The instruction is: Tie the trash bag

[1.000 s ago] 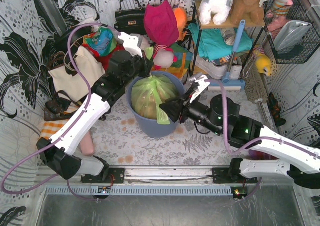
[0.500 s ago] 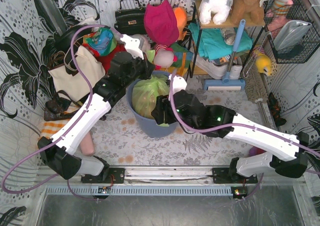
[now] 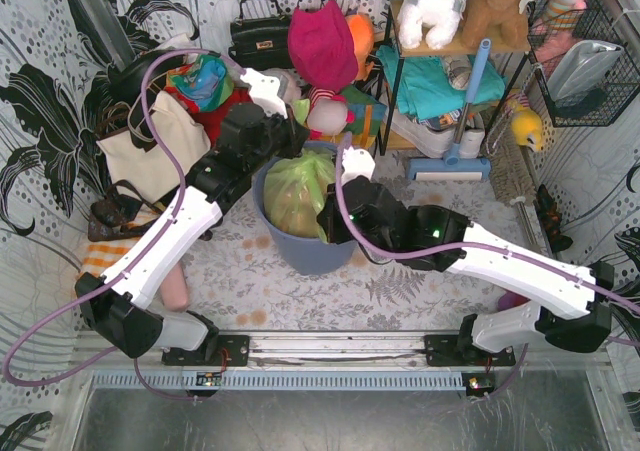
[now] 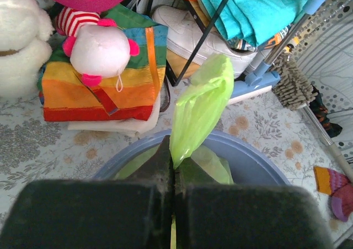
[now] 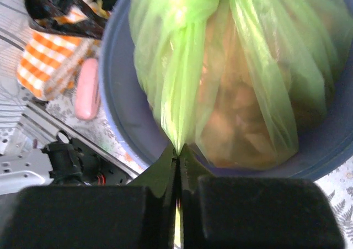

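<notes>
- Left arm point(image 3: 175, 233): jaws clamped on the far flap of the trash bag point(image 3: 298, 193).
- Trash bag: sits inside the blue bin point(image 3: 290, 253), mid-table point(image 3: 250, 283).
- Right arm point(image 3: 505, 263): jaws clamped on the near flap.
- Step, judged: both flaps gripped, knot not yet tight.
- Next move calls for: pulling the flaps tight without tearing the thin plastic.

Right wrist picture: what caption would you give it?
Right gripper pinches a gathered flap of the lime-green trash bag sitting in the blue bin.
</notes>
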Action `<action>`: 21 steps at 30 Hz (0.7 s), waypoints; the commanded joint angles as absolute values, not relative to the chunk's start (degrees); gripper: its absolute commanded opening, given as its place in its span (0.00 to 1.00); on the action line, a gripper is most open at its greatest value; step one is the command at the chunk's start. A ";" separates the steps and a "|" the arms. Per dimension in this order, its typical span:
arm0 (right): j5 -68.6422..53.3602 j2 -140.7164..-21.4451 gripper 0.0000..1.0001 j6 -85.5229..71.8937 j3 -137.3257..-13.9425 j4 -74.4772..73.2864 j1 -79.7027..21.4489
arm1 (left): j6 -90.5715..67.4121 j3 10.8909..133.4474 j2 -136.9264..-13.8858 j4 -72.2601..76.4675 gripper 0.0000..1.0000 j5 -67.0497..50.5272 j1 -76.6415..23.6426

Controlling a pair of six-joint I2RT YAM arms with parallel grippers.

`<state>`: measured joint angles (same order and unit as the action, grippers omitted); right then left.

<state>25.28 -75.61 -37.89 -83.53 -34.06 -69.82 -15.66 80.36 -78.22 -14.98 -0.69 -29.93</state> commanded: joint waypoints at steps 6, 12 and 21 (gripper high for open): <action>23.72 -69.39 0.00 -33.32 -89.40 -33.37 -69.57 | -12.31 86.32 -81.41 -13.53 0.00 2.07 -29.44; 19.66 -64.10 0.00 -39.03 -76.67 -32.27 -69.53 | -13.81 78.48 -82.20 -10.81 0.00 1.84 -29.33; 16.71 -61.57 0.00 -41.67 -71.98 -28.66 -69.52 | -14.41 75.04 -83.46 -9.25 0.00 2.25 -29.25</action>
